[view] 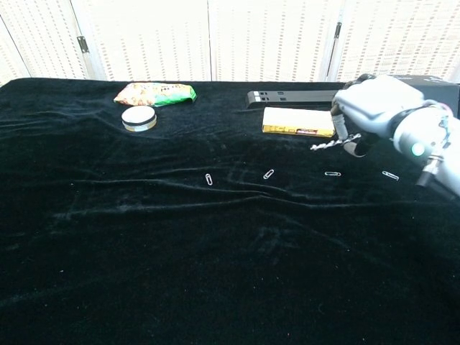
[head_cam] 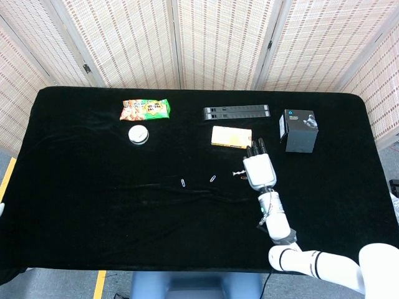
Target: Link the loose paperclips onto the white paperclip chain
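Observation:
My right hand [head_cam: 259, 169] hovers just above the black table, right of centre, in front of the yellow box. It pinches one end of a short white paperclip chain [view: 327, 145], which sticks out to the left of the hand [view: 374, 108]; the chain [head_cam: 239, 173] shows in the head view too. Loose paperclips lie on the cloth: one [view: 208, 179] at centre left, one [view: 268, 174] in the middle, one [view: 332, 173] below the chain and one [view: 390, 175] under the wrist. The head view shows the two left clips [head_cam: 182, 182] [head_cam: 213, 179]. My left hand is out of sight.
Along the back of the table lie a snack bag [head_cam: 144, 109], a round tin [head_cam: 138, 134], a dark flat bar [head_cam: 235, 112], a yellow box [head_cam: 231, 136] and a black box [head_cam: 298, 129]. The black cloth [head_cam: 93, 205] is wrinkled across the middle.

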Tool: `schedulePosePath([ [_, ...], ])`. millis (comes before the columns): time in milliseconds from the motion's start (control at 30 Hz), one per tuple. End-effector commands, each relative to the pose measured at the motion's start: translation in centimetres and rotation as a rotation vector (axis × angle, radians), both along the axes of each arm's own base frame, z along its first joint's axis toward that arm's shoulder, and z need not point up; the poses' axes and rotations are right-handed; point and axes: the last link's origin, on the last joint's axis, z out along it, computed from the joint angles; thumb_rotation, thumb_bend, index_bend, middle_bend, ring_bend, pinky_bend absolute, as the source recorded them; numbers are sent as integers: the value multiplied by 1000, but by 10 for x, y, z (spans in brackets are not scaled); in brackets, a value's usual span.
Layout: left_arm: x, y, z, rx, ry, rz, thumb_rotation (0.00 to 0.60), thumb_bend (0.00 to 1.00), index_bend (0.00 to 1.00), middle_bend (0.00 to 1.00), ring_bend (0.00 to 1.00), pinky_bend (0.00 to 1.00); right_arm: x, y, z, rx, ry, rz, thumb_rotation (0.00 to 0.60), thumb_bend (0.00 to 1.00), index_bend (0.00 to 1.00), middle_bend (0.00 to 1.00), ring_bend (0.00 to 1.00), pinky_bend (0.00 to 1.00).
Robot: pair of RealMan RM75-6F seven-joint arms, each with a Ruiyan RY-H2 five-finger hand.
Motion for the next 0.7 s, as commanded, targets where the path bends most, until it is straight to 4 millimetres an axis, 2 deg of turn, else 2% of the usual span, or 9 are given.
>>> schedulePosePath([
  [33,0,1,0,0,0,1,600,366,72,229,89,0,4,-2,-12,31,10,5,600,458,886,212,93,0],
  [267,-3,-2,4,14,-10,14,600,366,73,230,91,0,14,-3,-37,83,42,32,600,458,886,212,93,0],
  [700,-5,-5,8,23,-25,12,600,368,74,250,92,0,27,-4,-53,102,83,53,600,458,886,212,93,0],
])
